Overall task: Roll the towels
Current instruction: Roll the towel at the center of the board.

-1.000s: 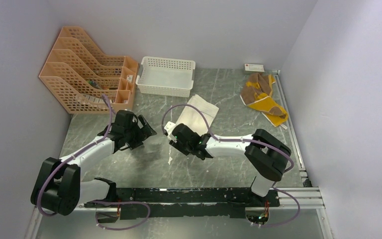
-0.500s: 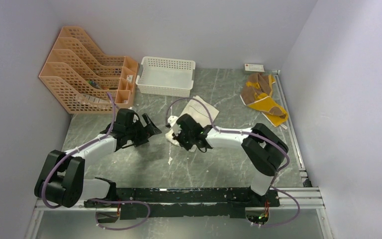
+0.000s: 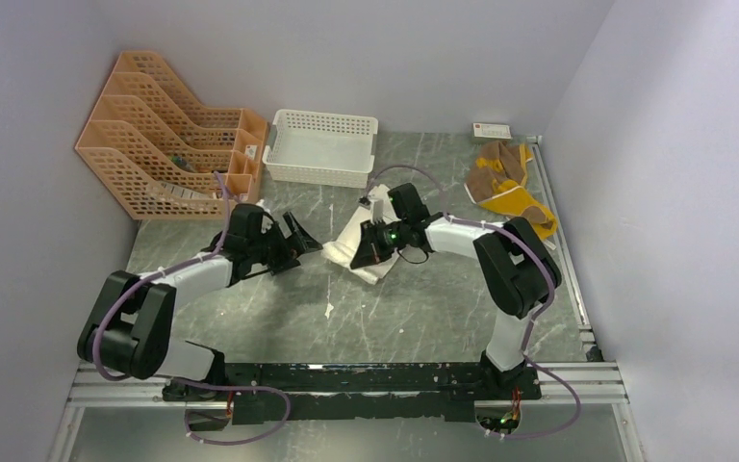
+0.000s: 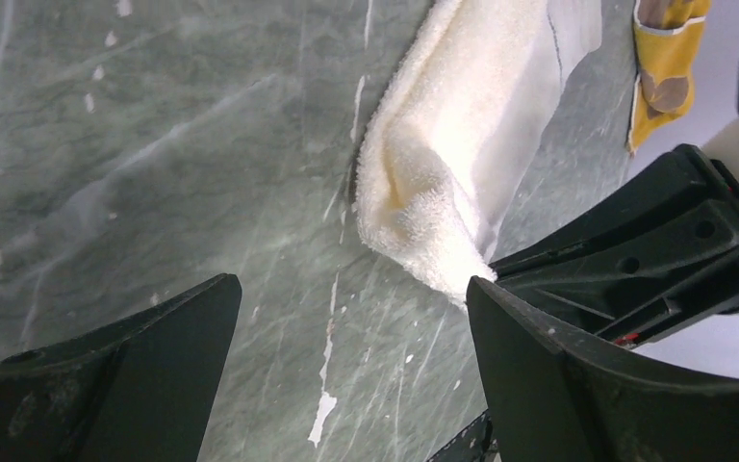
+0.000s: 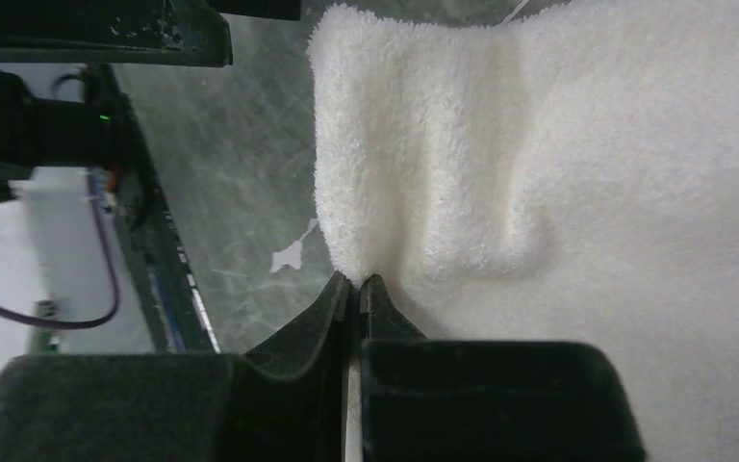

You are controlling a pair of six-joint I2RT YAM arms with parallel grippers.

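Observation:
The cream-white towel [image 3: 346,237] lies folded over on itself in the middle of the table, and my right gripper [image 3: 366,254] is shut on its edge. In the right wrist view the jaws [image 5: 358,281] pinch a lifted corner of the fluffy towel [image 5: 558,144]. My left gripper [image 3: 304,241] stands open just left of that towel, holding nothing. From the left wrist, the towel's folded end [image 4: 443,164] lies ahead of the open gripper [image 4: 346,289], close to its right finger. The brown and mustard-yellow towel [image 3: 508,188] lies crumpled at the back right, away from both grippers.
A white lattice basket [image 3: 322,149] stands behind the cream towel. An orange file rack [image 3: 168,159] fills the back left. A small white box [image 3: 491,129] sits at the back wall. A metal rail [image 3: 566,252] runs along the right edge.
My right gripper shut on the cream towel's near corner and carried it slightly back, folding the towel over. My left gripper moved right, closer to the towel.

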